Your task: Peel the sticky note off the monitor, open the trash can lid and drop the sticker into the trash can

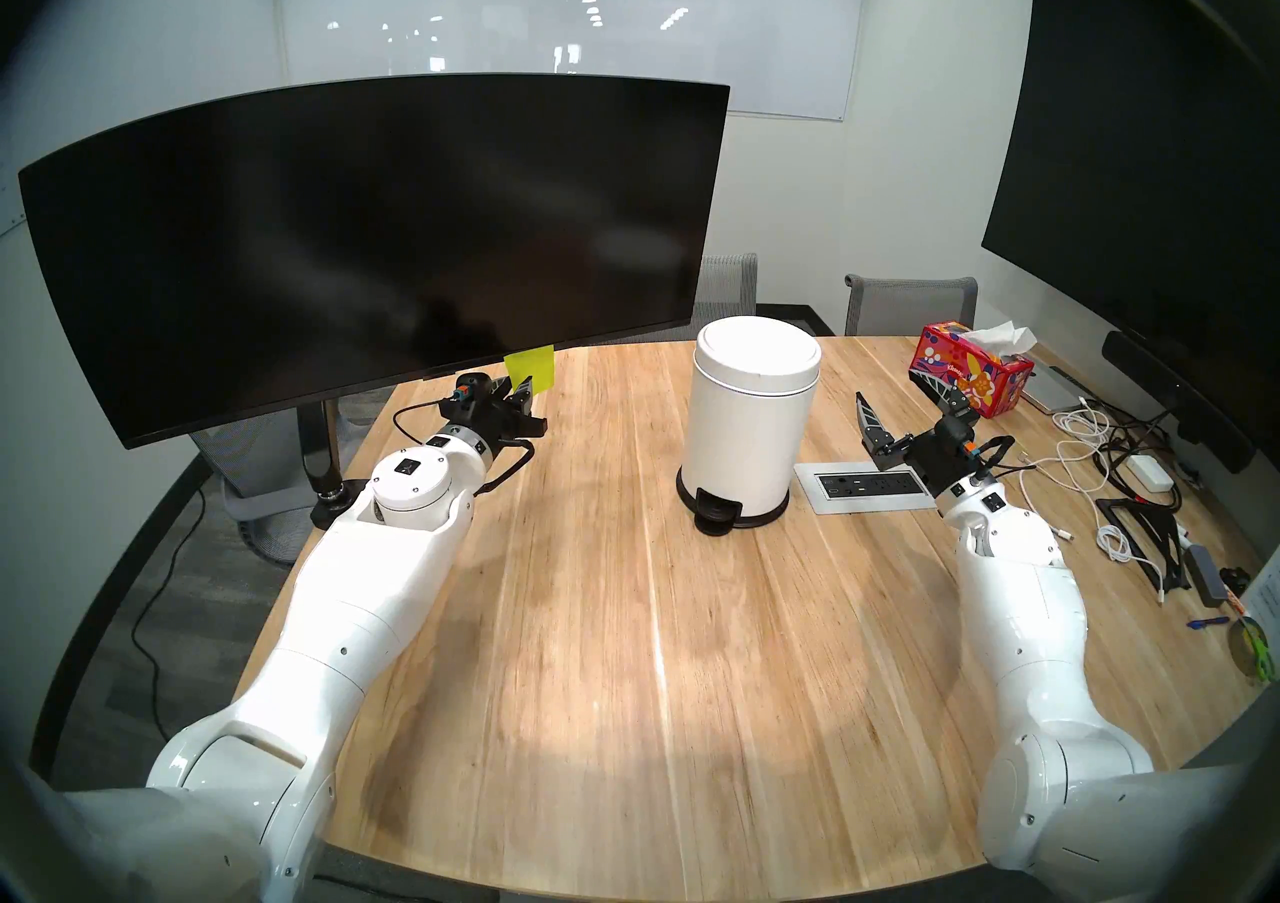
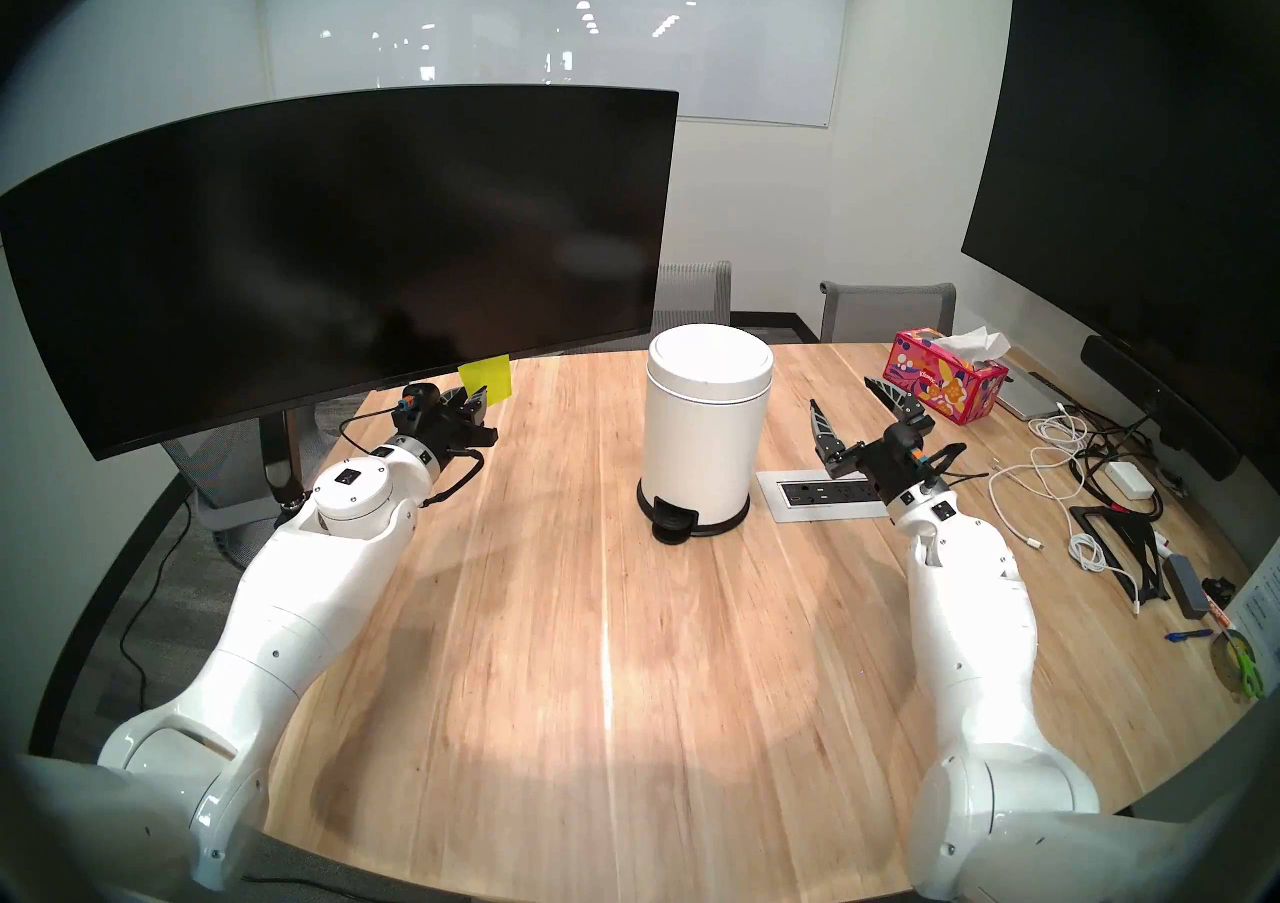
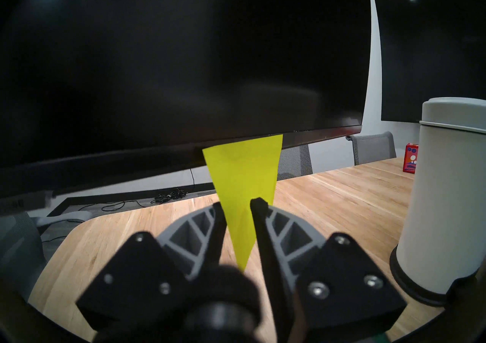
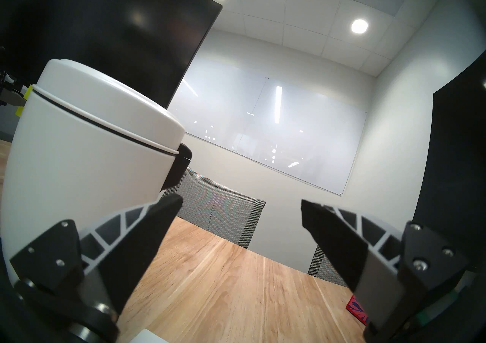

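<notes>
Hanging from the monitor edge, the sticky note sits between my left gripper jaws — narrowed, grip unclear; right gripper spread wide beside the trash can.

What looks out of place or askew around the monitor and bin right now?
Only the sticky note: it hangs off the monitor's bottom edge, between the left pincer's fingers. The trash can stands upright, lid shut.

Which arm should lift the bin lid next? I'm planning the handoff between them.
Right. The right gripper hangs open and empty just beside the trash can, whose lid is shut. The left gripper is busy, its fingers around the sticky note hanging from the monitor.
</notes>
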You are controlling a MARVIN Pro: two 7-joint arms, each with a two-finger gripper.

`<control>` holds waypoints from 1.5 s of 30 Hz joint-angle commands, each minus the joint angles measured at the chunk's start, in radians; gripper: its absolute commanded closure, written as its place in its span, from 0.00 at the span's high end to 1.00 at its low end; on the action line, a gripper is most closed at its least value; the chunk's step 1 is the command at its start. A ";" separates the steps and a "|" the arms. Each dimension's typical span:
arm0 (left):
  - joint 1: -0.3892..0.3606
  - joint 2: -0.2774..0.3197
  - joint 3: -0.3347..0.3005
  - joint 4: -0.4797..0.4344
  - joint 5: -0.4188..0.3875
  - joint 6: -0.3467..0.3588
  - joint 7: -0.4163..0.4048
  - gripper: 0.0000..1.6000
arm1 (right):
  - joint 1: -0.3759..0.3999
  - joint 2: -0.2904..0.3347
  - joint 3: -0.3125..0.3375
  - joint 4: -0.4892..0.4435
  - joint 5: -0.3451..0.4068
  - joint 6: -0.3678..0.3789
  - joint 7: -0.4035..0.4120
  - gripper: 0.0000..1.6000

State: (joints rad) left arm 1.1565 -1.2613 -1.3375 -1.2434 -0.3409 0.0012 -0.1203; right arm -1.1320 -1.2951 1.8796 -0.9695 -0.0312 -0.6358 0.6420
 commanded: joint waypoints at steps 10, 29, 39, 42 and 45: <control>0.006 0.006 -0.020 -0.073 -0.009 -0.003 -0.007 0.00 | 0.014 0.001 0.002 -0.018 0.005 -0.003 -0.001 1.00; 0.099 0.032 -0.053 -0.228 -0.060 0.077 -0.025 0.00 | 0.014 0.001 0.002 -0.019 0.005 -0.002 -0.002 1.00; 0.170 0.045 -0.072 -0.325 -0.080 0.113 -0.021 0.00 | 0.014 0.001 0.002 -0.019 0.005 -0.002 -0.002 1.00; 0.194 0.049 -0.080 -0.353 -0.089 0.125 -0.018 0.00 | 0.014 0.001 0.002 -0.019 0.005 -0.002 -0.002 1.00; 0.224 0.056 -0.091 -0.393 -0.102 0.139 -0.019 0.00 | 0.014 0.001 0.002 -0.019 0.005 -0.002 -0.002 1.00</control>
State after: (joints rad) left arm 1.3292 -1.2162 -1.4069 -1.5411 -0.4215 0.1307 -0.1393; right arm -1.1320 -1.2950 1.8794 -0.9695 -0.0312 -0.6358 0.6420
